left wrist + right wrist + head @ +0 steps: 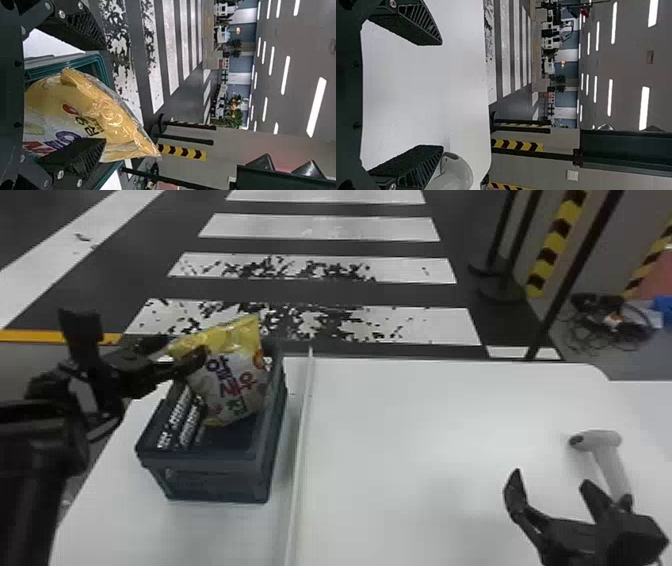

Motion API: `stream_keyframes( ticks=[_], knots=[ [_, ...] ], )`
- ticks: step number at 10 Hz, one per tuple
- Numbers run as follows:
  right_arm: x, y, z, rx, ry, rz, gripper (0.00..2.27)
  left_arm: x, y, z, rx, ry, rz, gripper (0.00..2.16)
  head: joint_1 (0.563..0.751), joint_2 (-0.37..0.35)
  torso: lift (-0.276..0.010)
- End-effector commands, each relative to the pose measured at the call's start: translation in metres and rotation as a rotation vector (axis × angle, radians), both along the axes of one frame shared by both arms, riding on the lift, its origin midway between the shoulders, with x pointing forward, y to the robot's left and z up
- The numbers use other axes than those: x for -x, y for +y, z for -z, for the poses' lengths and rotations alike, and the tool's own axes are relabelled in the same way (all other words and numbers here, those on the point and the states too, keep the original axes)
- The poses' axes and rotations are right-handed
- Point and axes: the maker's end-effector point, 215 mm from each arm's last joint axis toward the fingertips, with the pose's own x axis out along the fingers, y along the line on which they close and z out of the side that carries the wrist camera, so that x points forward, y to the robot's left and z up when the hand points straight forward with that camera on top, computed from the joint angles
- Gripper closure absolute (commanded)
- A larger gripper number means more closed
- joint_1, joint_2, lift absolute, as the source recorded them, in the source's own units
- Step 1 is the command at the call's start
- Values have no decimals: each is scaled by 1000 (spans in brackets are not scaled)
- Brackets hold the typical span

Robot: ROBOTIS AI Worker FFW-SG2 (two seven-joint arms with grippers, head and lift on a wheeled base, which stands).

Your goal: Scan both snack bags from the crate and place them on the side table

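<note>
left hand (182,349): at the crate's left side, its two fingers spread wide, with the bag's upper part in the gap between them. One finger overlaps the printed front; whether it touches is hard to tell. The other stands off from the bag, and the grip is not closed on it.
snack bag (230,375): yellow at the top, white on the front with big coloured lettering. It stands tilted inside the crate, its top sticking up above the rim.
crate (205,462): dark blue, open at the top, on the left part of the surface. Along its left inner side are dark shapes with white markings; I cannot tell if they are packs or part of the wall.
white strip (297,450): a thin raised line running along the surface, just beside the crate's right side.
right hand (550,485): over the right part of the surface, fingers wide apart, holding nothing.
barcode scanner (602,440): pale grey, near one finger of the right hand, its handle partly hidden behind that hand.
surface (425,430): white and smooth, under both crate and scanner.
floor (400,295): dark, with worn white crossing stripes, beyond the surface.
</note>
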Motion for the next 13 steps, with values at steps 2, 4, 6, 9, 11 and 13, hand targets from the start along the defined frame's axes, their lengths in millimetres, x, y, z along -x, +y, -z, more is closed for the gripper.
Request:
stream_keyframes(
  ticks=[2,4,6,9,11,13],
  knots=[
    [-2,-1,2,-1,3,-1,60,4,-5,6,-2,15,33,1112,695,22,-95],
    [-1,1,3,-4,5,-3,60,5,-4,5,3,13,31,2138,695,18,-95],
    [-1,2,3,-5,5,-4,60,8,-2,0,16,3,46,2138,695,20,-95],
    [-1,4,4,-6,5,-7,63,22,15,-25,144,-44,21,2138,695,30,-95],
    [-1,5,5,-7,7,-8,63,32,20,-53,166,-70,4,2138,695,44,-95],
    [-1,7,8,-9,17,-13,63,42,29,-82,198,-100,-14,2138,695,52,-95]
  ],
)
